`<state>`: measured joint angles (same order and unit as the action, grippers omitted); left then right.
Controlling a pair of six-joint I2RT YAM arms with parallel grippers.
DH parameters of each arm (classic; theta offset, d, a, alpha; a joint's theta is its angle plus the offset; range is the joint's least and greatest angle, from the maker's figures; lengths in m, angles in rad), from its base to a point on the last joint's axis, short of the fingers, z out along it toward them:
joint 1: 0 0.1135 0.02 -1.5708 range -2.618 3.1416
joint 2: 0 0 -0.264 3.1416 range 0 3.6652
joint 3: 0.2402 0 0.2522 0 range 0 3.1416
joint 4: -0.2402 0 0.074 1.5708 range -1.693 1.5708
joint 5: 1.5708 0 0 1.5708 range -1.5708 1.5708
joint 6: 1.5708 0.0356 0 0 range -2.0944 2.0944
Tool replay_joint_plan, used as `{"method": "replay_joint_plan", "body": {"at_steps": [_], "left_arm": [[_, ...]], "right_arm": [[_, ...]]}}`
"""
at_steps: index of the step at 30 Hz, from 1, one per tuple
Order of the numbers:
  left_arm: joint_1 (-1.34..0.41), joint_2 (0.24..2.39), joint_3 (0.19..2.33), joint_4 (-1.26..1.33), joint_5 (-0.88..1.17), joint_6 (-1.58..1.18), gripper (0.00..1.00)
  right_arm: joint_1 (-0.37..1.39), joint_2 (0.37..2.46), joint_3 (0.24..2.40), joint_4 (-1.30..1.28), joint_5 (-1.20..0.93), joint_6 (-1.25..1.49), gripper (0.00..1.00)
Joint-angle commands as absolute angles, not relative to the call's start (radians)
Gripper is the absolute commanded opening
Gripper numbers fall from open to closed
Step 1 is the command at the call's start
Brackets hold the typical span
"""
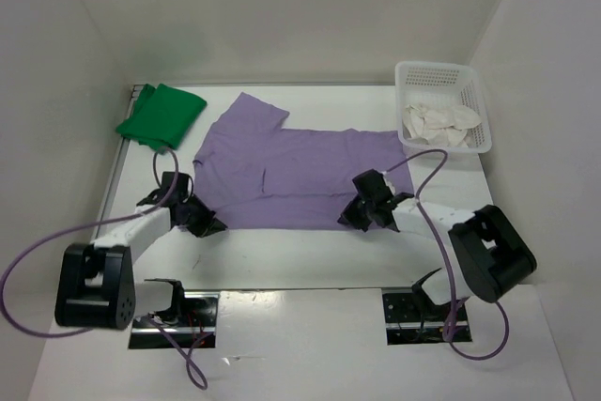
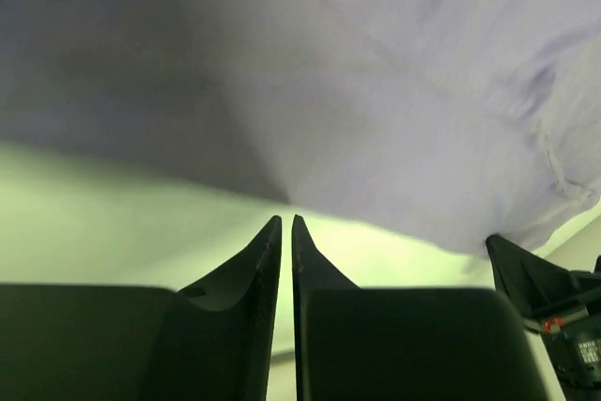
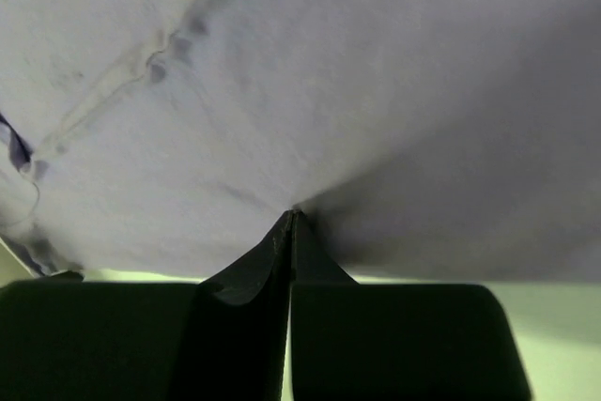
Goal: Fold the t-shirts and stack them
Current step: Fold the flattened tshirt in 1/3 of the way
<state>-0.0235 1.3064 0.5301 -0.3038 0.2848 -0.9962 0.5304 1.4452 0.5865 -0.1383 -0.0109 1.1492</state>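
We see the lavender shirt [image 1: 291,171] spread flat in the middle of the counter [image 1: 300,260]. At its near right hem the right end effector [image 1: 355,218] is shut just over the cloth, holding nothing. At its near left hem the left end effector [image 1: 212,224] shows a thin slit between the fingers, and we cannot tell whether it pinches cloth. Beyond the lavender shirt's far left corner lies the folded green shirt [image 1: 161,115]. Off its far right corner the cream shirt [image 1: 439,122] sits in a white basket [image 1: 432,68].

Your right gripper [image 3: 291,224]: jaws pressed together, tips just over the purple shirt [image 3: 376,82] at its near edge | shirt fills your view above the tips, gripper's shadow running toward them | seam crosses the upper left | pale table [image 3: 554,345] shows below the edge
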Motion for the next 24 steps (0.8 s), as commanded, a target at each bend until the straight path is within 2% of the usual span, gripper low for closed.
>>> {"method": "replay_joint_plan", "body": {"at_steps": [1, 5, 9, 12, 15, 19, 24], "left_arm": [[-0.011, 1.166, 0.526, -0.535, 0.247, -0.994, 0.15], [-0.011, 1.112, 0.610, -0.620, 0.253, -0.948, 0.15], [-0.054, 1.143, 0.777, -0.566, 0.146, -0.923, 0.07], [-0.135, 1.239, 0.856, -0.497, 0.010, -0.904, 0.00], [-0.213, 1.380, 0.923, -0.463, -0.058, -0.885, 0.00], [-0.239, 1.521, 0.862, -0.379, 0.026, -0.938, 0.00], [-0.229, 1.555, 0.769, -0.353, 0.064, -0.992, 0.01]], "right_arm": [[0.538, 1.367, 0.512, -0.261, 0.022, 1.161, 0.00], [0.549, 1.254, 0.483, -0.319, 0.000, 1.161, 0.00], [0.549, 1.243, 0.612, -0.391, 0.038, 1.126, 0.00], [0.549, 1.296, 0.715, -0.402, 0.061, 1.095, 0.00], [0.549, 1.347, 0.771, -0.364, 0.061, 1.071, 0.00], [0.590, 1.455, 0.801, -0.310, 0.041, 1.071, 0.00], [0.649, 1.476, 0.836, -0.290, 0.061, 1.091, 0.00]]}}
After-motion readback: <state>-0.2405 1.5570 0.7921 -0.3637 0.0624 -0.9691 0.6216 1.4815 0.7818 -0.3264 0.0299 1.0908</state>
